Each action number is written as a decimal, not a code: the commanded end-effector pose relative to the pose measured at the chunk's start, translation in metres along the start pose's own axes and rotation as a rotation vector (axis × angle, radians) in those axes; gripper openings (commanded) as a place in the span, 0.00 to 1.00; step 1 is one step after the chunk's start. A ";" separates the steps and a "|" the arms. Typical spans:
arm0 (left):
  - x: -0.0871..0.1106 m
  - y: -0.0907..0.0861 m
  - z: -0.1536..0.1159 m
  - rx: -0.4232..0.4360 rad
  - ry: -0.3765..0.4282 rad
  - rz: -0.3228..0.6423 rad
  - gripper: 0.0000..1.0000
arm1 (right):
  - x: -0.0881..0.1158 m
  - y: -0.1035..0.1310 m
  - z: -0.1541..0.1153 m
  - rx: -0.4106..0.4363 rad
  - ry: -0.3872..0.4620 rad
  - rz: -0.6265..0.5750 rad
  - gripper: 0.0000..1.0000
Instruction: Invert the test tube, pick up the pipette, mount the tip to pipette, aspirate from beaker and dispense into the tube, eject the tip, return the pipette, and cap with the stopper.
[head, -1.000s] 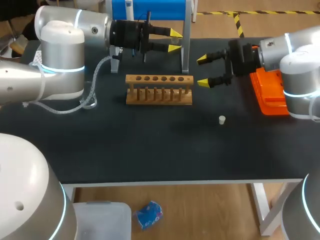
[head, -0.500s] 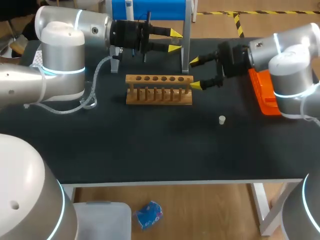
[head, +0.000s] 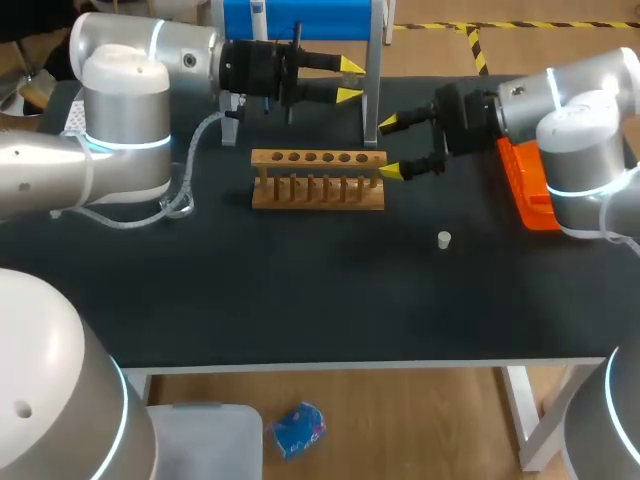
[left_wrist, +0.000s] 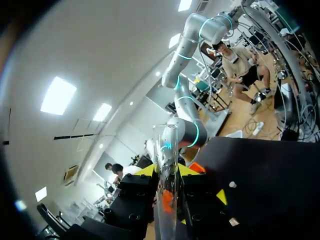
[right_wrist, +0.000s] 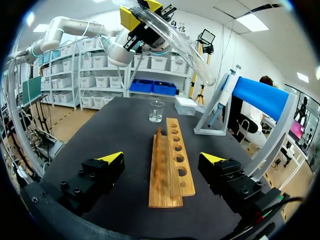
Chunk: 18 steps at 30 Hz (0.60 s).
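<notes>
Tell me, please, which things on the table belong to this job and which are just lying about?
Job: clear glass test tube in left tool, wooden tube rack, white pipette on blue stand, glass beaker, small white stopper, orange plastic box.
Lying about: flat white box.

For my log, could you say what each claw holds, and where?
The left claw grips a clear glass test tube near one end; right claw empty.

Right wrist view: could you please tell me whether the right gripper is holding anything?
No, the right gripper is open, its yellow-tipped fingers wide apart, with the wooden rack merely lying ahead between them.
</notes>
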<state>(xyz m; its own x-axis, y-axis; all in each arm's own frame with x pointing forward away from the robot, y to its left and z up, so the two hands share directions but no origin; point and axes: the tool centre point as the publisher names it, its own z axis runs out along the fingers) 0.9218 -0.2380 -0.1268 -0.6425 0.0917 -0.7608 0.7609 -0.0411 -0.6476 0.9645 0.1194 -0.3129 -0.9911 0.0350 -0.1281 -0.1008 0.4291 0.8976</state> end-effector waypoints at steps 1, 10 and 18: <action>-0.009 0.013 0.006 -0.039 -0.017 -0.140 0.00 | 0.000 0.000 0.000 0.001 0.001 -0.001 1.00; -0.044 0.019 -0.001 0.028 -0.008 -0.518 0.00 | 0.000 0.000 0.000 0.001 0.001 -0.001 1.00; -0.037 0.035 -0.008 0.031 -0.053 -0.739 0.00 | 0.000 0.000 0.000 0.001 0.001 -0.001 1.00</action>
<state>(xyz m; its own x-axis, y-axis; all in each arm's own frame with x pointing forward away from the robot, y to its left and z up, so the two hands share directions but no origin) 0.9679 -0.2369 -0.1141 -0.9638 0.0650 -0.2586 0.2580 -0.0173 -0.9660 0.9645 0.1194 -0.3130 -0.9911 0.0352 -0.1282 -0.1009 0.4290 0.8977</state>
